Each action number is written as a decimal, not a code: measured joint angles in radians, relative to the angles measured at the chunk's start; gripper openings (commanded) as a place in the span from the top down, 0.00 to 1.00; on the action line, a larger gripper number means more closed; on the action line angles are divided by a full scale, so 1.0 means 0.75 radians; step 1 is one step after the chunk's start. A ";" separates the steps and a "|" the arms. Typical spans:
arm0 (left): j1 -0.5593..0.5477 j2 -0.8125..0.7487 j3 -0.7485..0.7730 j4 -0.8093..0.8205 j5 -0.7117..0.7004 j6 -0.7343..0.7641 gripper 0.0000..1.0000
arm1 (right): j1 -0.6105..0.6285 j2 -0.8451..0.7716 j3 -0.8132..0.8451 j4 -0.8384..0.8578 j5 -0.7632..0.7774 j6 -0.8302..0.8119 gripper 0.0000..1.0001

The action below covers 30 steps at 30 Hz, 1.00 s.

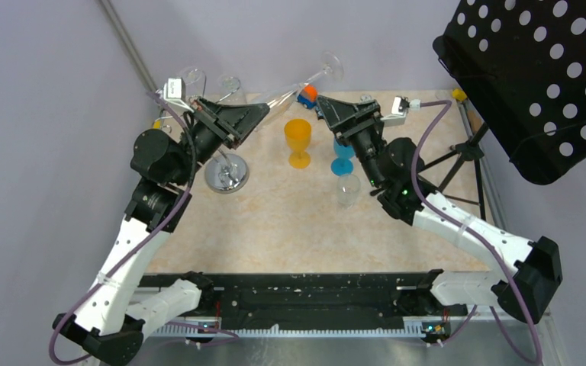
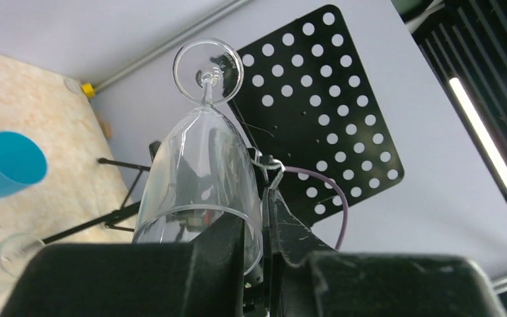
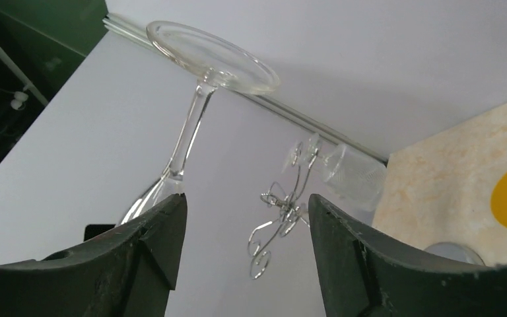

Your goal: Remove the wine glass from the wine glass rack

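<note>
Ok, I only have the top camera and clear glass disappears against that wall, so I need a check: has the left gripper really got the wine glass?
Observer: Yes. In the left wrist view the left gripper is shut on the rim of the wine glass, at the bowl's edge, with the foot pointing away.
Operator: Is the right one on the stem?
Observer: No. Its wrist view shows the right gripper open, with the stem off to one side and nothing clamped.
Operator: Is the glass free of the hooks?
Observer: It looks so. The wine glass rack shows through that open gap, apart from the held glass, with a second glass hanging on it.
</note>
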 measured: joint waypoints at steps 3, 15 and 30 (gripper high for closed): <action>0.000 0.001 0.016 -0.038 -0.027 0.069 1.00 | 0.000 -0.023 -0.028 -0.028 -0.006 -0.006 0.29; -0.002 0.156 0.303 -0.599 0.014 0.487 1.00 | 0.000 -0.198 -0.046 -0.273 -0.017 -0.264 0.35; -0.132 0.402 0.691 -1.403 -0.138 0.952 1.00 | 0.000 -0.309 0.065 -0.576 0.159 -0.687 0.37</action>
